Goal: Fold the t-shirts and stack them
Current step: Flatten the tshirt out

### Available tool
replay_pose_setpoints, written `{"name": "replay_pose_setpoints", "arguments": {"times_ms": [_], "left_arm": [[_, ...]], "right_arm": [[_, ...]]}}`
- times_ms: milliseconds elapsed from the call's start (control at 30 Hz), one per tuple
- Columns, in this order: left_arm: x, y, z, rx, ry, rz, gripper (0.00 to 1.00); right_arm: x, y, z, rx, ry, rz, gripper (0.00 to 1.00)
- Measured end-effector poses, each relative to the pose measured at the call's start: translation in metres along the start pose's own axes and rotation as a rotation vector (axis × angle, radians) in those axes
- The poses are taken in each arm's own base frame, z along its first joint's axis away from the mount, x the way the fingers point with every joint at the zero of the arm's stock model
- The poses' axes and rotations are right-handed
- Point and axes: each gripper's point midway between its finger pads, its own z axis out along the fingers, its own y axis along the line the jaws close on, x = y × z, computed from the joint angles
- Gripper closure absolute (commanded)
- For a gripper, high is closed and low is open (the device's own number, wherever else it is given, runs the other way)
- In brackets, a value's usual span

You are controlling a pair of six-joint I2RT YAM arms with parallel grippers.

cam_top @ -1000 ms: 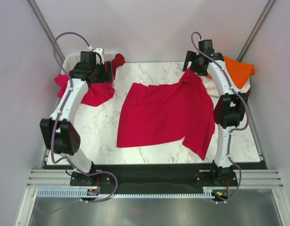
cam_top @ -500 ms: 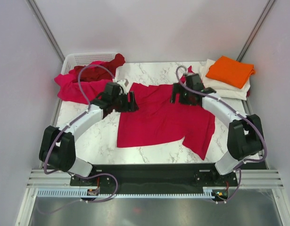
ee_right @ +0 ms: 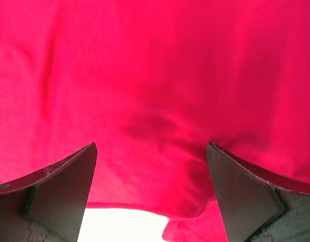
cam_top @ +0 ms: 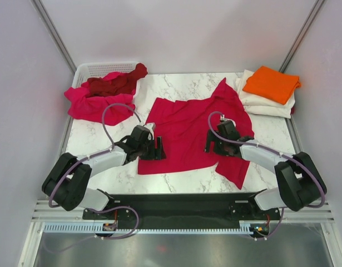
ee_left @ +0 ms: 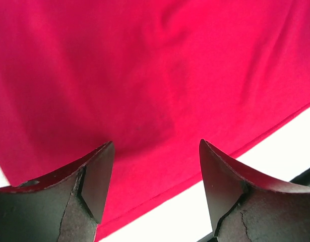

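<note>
- now, nearest the bases, the left claw [ee_left: 157,151] hangs released, jaws spread wide over the near hem of the red shirt [cam_top: 187,130], with the white table [cam_top: 176,175] showing just past that hem.
- the right claw [ee_right: 152,151] is likewise released, spread above the same shirt where the cloth rucks up beside a loose sleeve flap.
- the red shirt lies mid-table, spread but crooked, its far corner peaked.
- risk: the right claw could pinch a doubled layer or the sleeve, and the left could close past the hem on bare table; uneven grips would skew the fold.
- farther off, the pink shirt [cam_top: 90,105] and maroon shirt [cam_top: 112,83] spill from the basket [cam_top: 98,69] at far left.
- at far right, the orange shirt [cam_top: 271,83] sits folded on the cream shirt [cam_top: 265,104].
</note>
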Motion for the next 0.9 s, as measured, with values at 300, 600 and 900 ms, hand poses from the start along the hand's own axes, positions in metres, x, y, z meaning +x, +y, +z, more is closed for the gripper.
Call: {"name": "replay_pose_setpoints", "arguments": {"times_ms": [300,600,900], "left_arm": [[0.035,-0.004,-0.020,0.029,-0.028,-0.086,0.28],[0.068,-0.014,-0.088,0.039,0.000,-0.132,0.21],[-0.034,-0.056,-0.119,-0.003,-0.172,-0.045,0.18]], "right_arm": [[0.065,0.027,-0.027,-0.029,-0.013,-0.010,0.02],[0.139,0.017,-0.070,0.037,0.097,-0.061,0.02],[0.020,0.060,-0.113,0.082,-0.167,-0.031,0.02]]}}
